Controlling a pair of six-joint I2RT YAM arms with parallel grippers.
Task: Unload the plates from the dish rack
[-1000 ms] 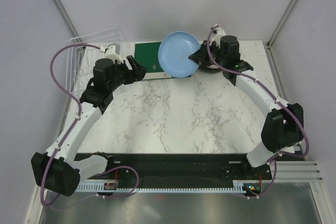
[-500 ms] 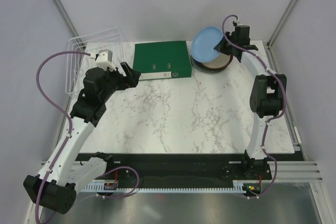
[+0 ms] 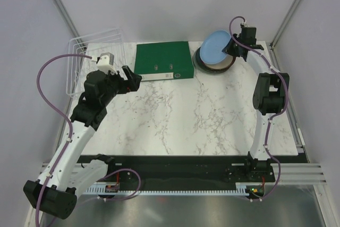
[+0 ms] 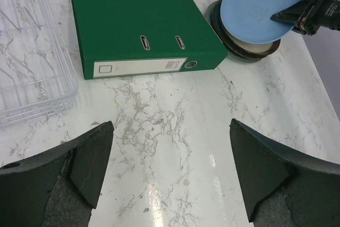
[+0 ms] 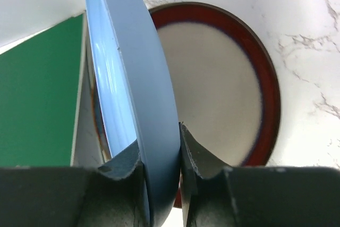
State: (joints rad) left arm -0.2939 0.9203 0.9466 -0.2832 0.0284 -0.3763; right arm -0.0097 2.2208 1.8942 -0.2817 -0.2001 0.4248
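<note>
R claw [image 3: 232, 48] clenched on light blue plate [image 3: 217, 46], tilted over reddish-brown plate [image 5: 212, 94] at desk's [image 3: 186, 115] far-right corner. L claw [image 4: 170, 131] released wide, nr dish rack [image 4: 26, 51] & green binder [image 4: 138, 25].

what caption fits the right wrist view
The right gripper holds the blue plate on edge over the red-rimmed plate, beside the binder.

Centre + bottom of tabletop [image 3: 186, 123] open, wide passage. Top edge blocked: rack [image 3: 77, 70] upper left, binder [image 3: 163, 59] top centre, plate stack [image 3: 213, 68] upper right w/ tilted blue plate [image 3: 217, 46] above.
</note>
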